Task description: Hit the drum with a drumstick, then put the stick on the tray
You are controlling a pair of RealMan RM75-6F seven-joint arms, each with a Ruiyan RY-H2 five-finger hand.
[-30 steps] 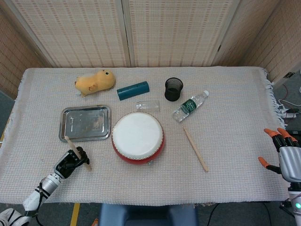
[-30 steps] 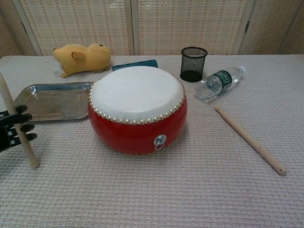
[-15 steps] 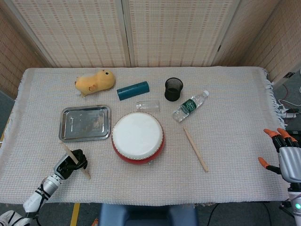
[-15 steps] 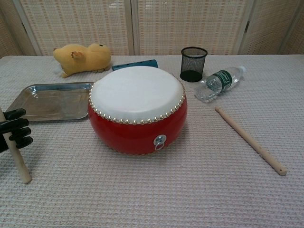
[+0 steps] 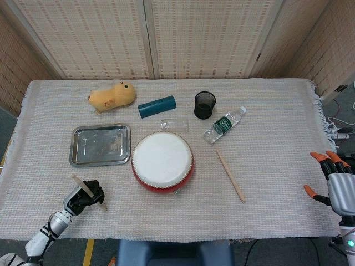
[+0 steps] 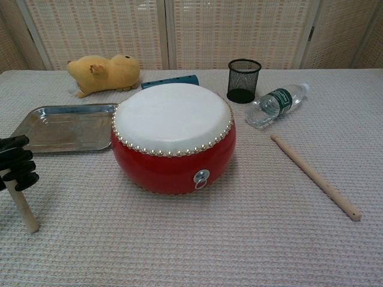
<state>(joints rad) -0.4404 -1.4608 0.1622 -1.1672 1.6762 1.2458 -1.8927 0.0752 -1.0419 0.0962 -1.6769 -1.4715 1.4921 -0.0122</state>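
Note:
A red drum (image 5: 163, 161) (image 6: 173, 137) with a white skin stands mid-table. My left hand (image 5: 84, 196) (image 6: 15, 168) grips a wooden drumstick (image 5: 82, 185) (image 6: 21, 205) near the table's front left, below the steel tray (image 5: 100, 144) (image 6: 62, 127); the stick's lower tip touches the cloth. A second drumstick (image 5: 230, 175) (image 6: 314, 176) lies loose on the cloth right of the drum. My right hand (image 5: 335, 184) hangs off the table's right edge with fingers apart, holding nothing.
At the back sit a yellow plush toy (image 5: 112, 96), a teal cylinder (image 5: 157, 106), a black mesh cup (image 5: 204, 105), a small clear container (image 5: 175, 124) and a water bottle (image 5: 223, 124). A folding screen stands behind the table.
My left hand has drawn the drumstick back toward the front left corner, away from the tray. The right hand and everything else stayed still.

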